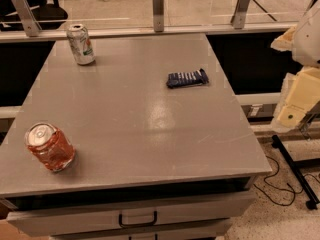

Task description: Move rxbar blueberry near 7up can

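Observation:
The rxbar blueberry (pixel 187 78), a flat dark navy wrapper with pale stripes, lies on the grey table (pixel 135 119) right of centre, towards the back. The 7up can (pixel 81 44) stands upright at the table's back left corner, silvery-white with green and a red spot. The bar and the can are far apart. My gripper (pixel 295 106), with cream-coloured parts, hangs off the table's right edge, to the right of and a little nearer than the bar. It touches nothing.
An orange-red can (pixel 49 147) stands at the table's front left. A drawer with a dark handle (pixel 137 219) sits under the front edge. A rail with metal posts (pixel 158 6) runs behind the table. A black stand leg and cables (pixel 295 176) lie on the floor at right.

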Tool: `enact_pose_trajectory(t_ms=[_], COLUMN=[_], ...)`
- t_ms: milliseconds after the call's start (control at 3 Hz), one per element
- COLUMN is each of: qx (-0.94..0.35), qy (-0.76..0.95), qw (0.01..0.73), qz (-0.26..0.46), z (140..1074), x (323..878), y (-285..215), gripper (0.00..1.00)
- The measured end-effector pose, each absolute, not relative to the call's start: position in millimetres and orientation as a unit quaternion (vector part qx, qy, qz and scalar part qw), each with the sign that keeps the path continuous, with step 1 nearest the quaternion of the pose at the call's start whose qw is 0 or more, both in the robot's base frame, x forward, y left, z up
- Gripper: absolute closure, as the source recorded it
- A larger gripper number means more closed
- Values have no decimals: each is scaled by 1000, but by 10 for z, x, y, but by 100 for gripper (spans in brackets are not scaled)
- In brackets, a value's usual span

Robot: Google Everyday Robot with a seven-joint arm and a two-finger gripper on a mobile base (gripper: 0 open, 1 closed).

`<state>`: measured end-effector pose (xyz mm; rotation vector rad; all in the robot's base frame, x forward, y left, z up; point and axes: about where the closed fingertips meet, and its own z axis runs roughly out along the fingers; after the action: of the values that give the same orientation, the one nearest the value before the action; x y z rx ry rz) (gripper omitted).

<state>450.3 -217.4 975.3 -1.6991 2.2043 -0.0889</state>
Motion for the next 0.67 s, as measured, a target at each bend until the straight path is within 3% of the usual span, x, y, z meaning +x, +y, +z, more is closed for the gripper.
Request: enact_pose_trajectory(t_ms=[667], qx=[-585], qy=[768], qw=[256], qz=[41], z=[9327], x=[5514], y=[-2122], gripper=[0])
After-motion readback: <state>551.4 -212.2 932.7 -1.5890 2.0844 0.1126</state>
